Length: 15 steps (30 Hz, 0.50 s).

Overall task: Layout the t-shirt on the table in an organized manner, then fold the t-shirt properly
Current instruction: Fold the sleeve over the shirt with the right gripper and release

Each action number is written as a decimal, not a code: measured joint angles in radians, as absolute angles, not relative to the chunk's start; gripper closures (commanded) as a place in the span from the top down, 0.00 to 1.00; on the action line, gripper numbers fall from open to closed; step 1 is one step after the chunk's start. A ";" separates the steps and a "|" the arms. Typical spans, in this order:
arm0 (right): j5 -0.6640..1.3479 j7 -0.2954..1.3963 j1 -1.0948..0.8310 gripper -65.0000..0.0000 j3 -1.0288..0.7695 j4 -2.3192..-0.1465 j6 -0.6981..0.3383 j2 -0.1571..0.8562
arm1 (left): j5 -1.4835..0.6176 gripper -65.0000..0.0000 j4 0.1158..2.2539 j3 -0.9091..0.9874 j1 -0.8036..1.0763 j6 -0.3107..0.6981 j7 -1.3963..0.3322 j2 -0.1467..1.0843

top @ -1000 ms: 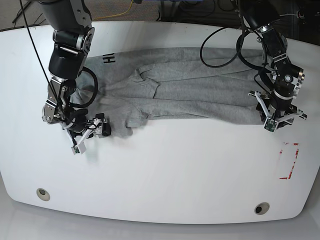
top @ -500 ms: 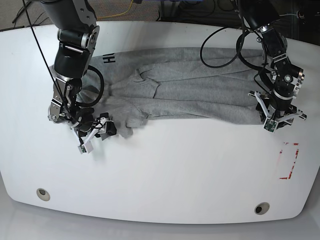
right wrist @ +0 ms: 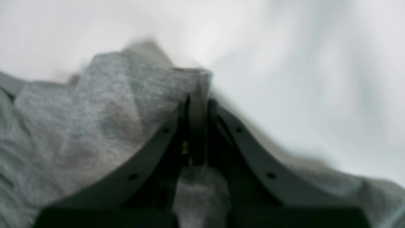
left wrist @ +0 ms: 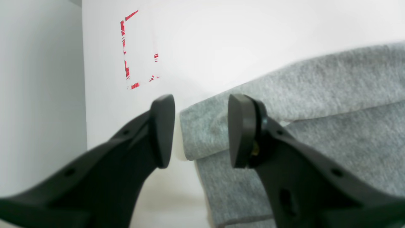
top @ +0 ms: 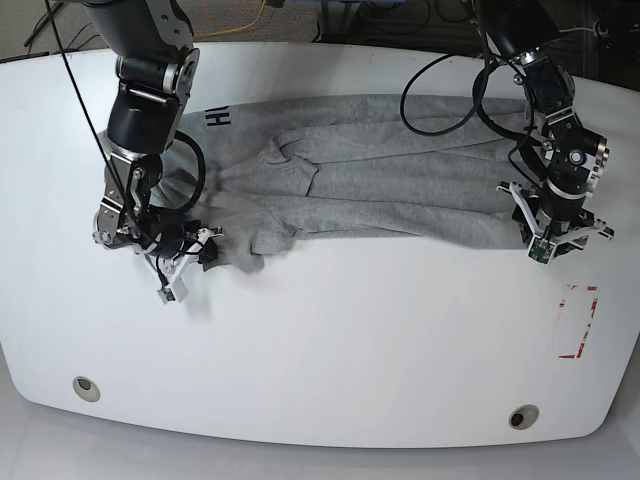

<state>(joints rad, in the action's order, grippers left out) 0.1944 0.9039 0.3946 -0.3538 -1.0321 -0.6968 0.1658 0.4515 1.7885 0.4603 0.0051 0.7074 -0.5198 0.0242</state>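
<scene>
The heather-grey t-shirt [top: 370, 185] lies in a long crumpled band across the far half of the white table [top: 350, 340], with black lettering [top: 217, 120] at its left end. On the left of the base view my right gripper [top: 208, 256] is shut on a lower-left fold of the t-shirt [right wrist: 104, 104]; the blurred right wrist view shows cloth pinched between its fingertips [right wrist: 197, 103]. At the right end my left gripper [top: 540, 246] stands open, its fingers [left wrist: 163, 129] astride a folded corner of the t-shirt [left wrist: 202, 136] without pressing it.
A red rectangular outline [top: 578, 320] [left wrist: 126, 63] is marked on the table just in front of the left gripper, near the right edge. Two small round holes [top: 86, 387] [top: 523, 416] sit along the near edge. Black cables [top: 440, 100] loop over the shirt's right part.
My right gripper has moved right onto the shirt's lower-left fold and shut on it. The left arm has not moved.
</scene>
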 measured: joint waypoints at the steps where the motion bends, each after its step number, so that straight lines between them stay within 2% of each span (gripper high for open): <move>1: 0.199 0.920 0.393 0.00 -0.353 -1.047 -0.696 0.166 | 0.451 0.40 1.789 0.460 0.006 0.707 -0.520 0.024; 4: 0.266 0.958 0.370 0.00 -0.353 -1.102 -0.696 0.167 | 0.451 0.40 1.788 0.460 0.005 0.707 -0.519 0.023; 15: 0.586 1.260 0.230 0.00 -0.354 -1.373 -0.692 0.175 | 0.455 0.40 1.786 0.459 0.005 0.708 -0.519 0.025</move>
